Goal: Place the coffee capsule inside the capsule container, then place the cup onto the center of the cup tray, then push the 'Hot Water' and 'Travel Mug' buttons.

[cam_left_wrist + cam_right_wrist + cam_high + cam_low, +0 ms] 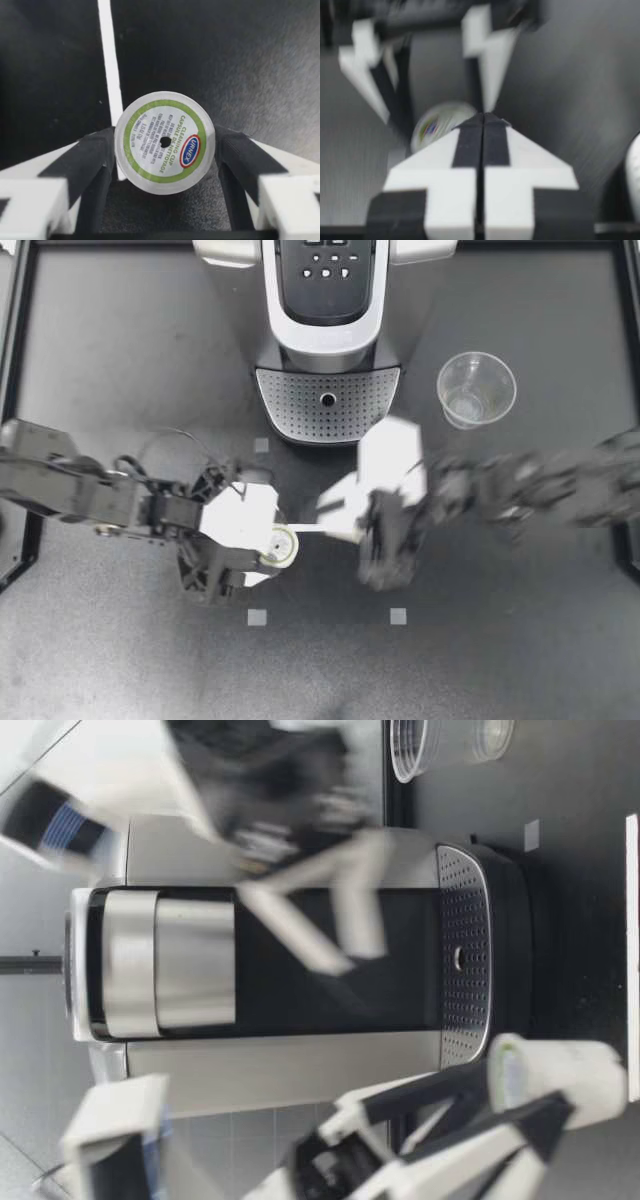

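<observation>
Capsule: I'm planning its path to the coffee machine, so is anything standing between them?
Yes. My right gripper, shut, hangs just beside the capsule held in my left gripper, and seems to lie partly across the way to the coffee machine.

White capsule lid [165, 142] w/ green ring; silver-black machine [325, 300], dotted tray [327, 405]; clear cup [475, 388]

top: straight down on table [120, 340] | low: table height, facing coffee machine [190, 970] | 2 wrist views: close, sharing capsule [165, 142]
</observation>
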Controlling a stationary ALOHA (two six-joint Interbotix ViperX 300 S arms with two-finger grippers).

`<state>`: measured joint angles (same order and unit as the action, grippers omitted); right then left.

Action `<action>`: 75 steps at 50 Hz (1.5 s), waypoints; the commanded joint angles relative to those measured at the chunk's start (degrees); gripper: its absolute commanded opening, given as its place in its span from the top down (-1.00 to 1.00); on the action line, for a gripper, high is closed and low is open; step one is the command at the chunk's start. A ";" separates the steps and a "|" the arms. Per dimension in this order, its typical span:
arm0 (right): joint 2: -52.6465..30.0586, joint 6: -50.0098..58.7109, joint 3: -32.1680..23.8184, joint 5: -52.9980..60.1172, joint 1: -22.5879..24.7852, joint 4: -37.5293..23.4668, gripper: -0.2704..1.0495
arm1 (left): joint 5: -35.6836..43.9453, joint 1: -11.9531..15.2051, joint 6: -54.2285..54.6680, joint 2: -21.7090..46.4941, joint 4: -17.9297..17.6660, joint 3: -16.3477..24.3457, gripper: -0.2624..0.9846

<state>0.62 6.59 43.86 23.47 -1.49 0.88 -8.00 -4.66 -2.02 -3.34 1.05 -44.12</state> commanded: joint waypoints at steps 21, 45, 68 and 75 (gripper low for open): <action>7.38 5.71 3.34 18.98 -8.53 2.64 0.51 | 4.39 0.26 0.53 -5.01 -0.53 -1.14 -0.07; 7.29 5.63 2.37 23.20 -10.46 2.81 0.51 | 4.39 0.26 0.62 -5.01 -0.53 -1.05 -0.07; 9.14 2.55 -2.02 26.28 -12.48 2.81 0.51 | 4.31 0.26 0.53 -5.01 -0.53 -0.97 -0.07; 10.11 0.00 -4.22 22.41 -14.59 2.72 0.51 | 4.22 0.26 0.53 -5.10 -0.53 -0.79 -0.07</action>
<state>8.53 7.29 42.36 47.29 -14.06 3.43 -4.13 -4.57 -1.49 -6.94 0.62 -45.88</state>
